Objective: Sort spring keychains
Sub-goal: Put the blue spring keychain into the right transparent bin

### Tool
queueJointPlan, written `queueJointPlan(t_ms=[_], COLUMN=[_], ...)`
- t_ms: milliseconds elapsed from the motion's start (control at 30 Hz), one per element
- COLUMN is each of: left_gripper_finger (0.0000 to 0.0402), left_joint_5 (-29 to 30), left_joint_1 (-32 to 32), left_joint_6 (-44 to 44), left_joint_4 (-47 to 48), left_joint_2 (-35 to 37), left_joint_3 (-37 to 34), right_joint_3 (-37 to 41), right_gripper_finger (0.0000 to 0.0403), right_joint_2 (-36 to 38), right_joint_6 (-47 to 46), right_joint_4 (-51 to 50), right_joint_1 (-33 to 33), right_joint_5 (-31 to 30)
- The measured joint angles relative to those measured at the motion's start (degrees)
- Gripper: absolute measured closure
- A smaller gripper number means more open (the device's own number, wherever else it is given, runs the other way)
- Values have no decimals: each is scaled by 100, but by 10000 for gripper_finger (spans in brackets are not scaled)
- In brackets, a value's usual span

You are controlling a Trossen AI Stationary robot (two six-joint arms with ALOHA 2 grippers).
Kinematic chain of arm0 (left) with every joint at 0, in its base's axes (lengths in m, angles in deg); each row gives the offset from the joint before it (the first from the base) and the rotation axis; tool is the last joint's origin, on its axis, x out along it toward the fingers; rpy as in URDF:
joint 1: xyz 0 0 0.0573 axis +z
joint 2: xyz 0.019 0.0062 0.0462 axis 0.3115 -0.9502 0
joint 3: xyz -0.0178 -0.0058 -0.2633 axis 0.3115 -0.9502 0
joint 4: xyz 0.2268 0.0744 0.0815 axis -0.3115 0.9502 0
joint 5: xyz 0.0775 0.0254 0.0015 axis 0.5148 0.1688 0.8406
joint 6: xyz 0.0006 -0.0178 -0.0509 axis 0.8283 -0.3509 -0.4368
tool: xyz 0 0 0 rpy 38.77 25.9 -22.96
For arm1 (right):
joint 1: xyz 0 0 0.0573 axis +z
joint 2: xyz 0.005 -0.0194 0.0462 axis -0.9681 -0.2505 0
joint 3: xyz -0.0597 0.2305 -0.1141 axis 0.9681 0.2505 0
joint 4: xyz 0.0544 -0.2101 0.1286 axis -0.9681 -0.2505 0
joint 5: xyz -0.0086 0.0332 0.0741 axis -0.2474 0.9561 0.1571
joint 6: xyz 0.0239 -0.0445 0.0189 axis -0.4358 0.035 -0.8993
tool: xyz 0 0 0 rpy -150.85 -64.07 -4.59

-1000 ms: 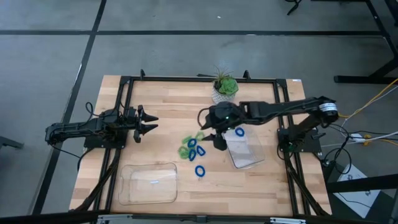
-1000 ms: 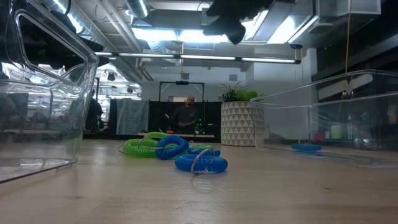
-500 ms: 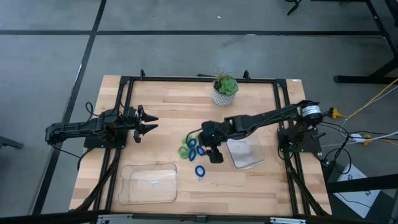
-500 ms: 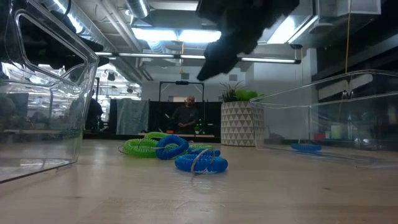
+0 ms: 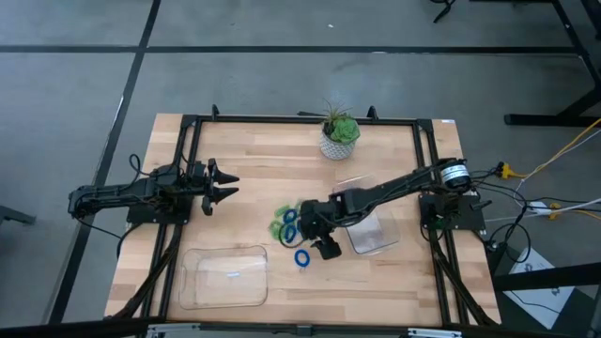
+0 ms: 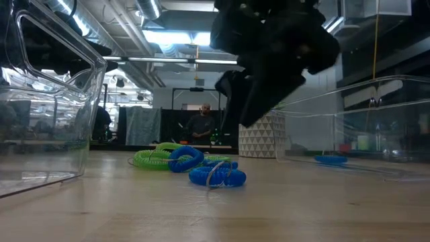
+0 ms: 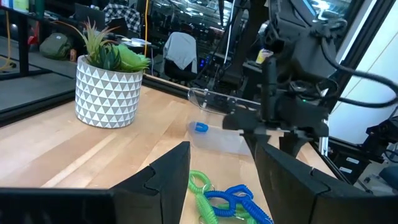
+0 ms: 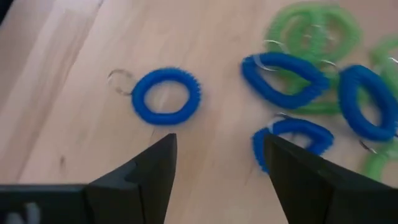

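A potted plant (image 5: 339, 134) stands at the far edge of the desk (image 5: 244, 160), its white pot patterned with grey triangles and its leaves spiky and bright green. Two clear plastic trays sit on the pale wood: an empty one (image 5: 225, 277) near the front edge on the left side, and a second tray (image 5: 368, 228) on the right side, with a single blue coil (image 7: 199, 127) lying inside it. A black metal frame runs round the desk. Beyond the desk, in the low view, a person (image 6: 201, 125) stands far back in the room.

The spring keychains (image 5: 289, 225) lie in a loose cluster near the middle of the desk, between the two trays: glossy coiled plastic loops, some bright blue and some light green, several overlapping and touching. One blue loop (image 5: 301, 257) lies apart from the cluster, closer to the front edge, a neat round ring with a thin metal split ring (image 8: 117, 78) attached.

The right hand (image 5: 322, 241) reaches out from the right side, passing over the second tray, and hangs above the desk just beside that lone blue loop, its dark fingers (image 8: 142, 171) spread wide with nothing between them. In the low view its black bulk blocks part of the plant pot.

The left hand (image 5: 225, 185) waits at the left side of the desk, well apart from the keychains, its fingers spread and empty.
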Motion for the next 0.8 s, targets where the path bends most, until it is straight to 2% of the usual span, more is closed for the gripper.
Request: queueJointPlan(t_ms=[333, 800], left_gripper_finger=[224, 224], left_joint_5=[0, 1], left_joint_1=[0, 0], left_joint_6=[-2, -1], left_joint_4=[0, 0], left_joint_2=[0, 0], left_joint_3=[2, 1], right_joint_3=[0, 0], right_gripper_finger=[167, 167], right_joint_2=[-378, -525], right_joint_6=[1189, 1251], right_joint_4=[4, 14], right_joint_1=[138, -3], right_joint_5=[-374, -510])
